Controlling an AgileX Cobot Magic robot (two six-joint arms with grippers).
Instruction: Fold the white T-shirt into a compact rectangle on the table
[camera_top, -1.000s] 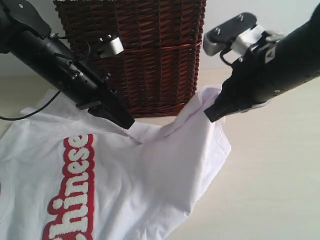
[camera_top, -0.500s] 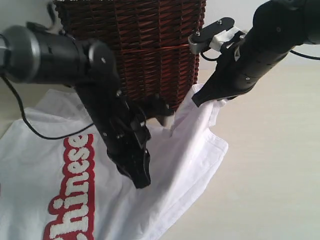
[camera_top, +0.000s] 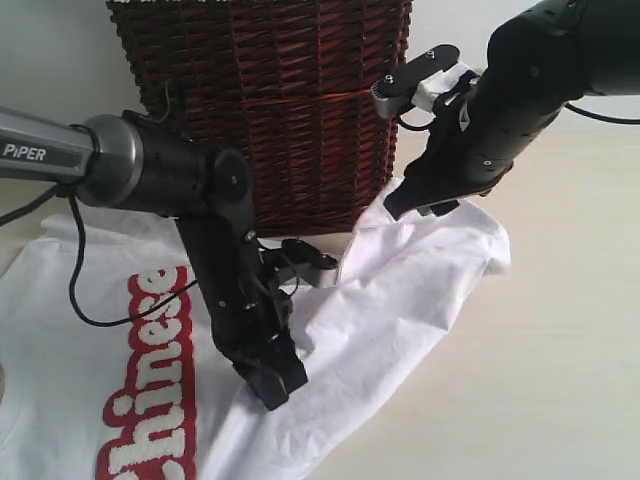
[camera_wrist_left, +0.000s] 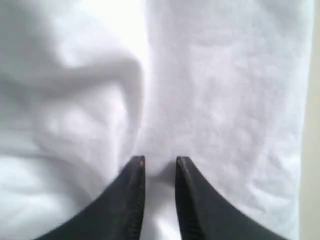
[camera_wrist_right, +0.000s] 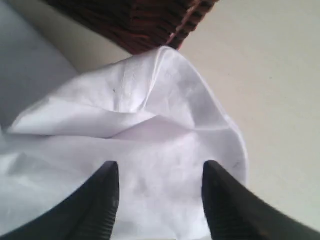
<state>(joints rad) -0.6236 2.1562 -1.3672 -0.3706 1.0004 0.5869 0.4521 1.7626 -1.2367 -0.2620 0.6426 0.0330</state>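
In the exterior view, the white T-shirt (camera_top: 400, 300) is lying spread on the pale counter (camera_top: 560, 350), its rumpled sleeve end reaching toward the foot of the dark wicker basket (camera_top: 300, 100). The red-edged lettering (camera_top: 150, 380) is showing on the left part of the cloth. The left tool (camera_top: 275, 388) is pointing steeply down onto the middle of the shirt, and its tips are meeting the fabric. The right tool (camera_top: 405, 207) is hanging just above the shirt's raised far corner, beside the basket; from this side its jaws are not showing clearly.

In the left wrist view, the left tool (camera_wrist_left: 160, 162) is standing with its two dark fingers (camera_wrist_left: 132, 200) a little apart, released, and wrinkled white T-shirt (camera_wrist_left: 225, 75) is filling nearly the whole picture. A thin strip of counter (camera_wrist_left: 314, 150) is showing along one edge.

In the right wrist view, the right tool (camera_wrist_right: 160, 167) is standing wide apart, released and gripping nothing. The shirt's (camera_wrist_right: 165, 90) loose, folded-over corner is lying below it on the counter (camera_wrist_right: 260, 75), close to the basket's (camera_wrist_right: 135, 25) base.
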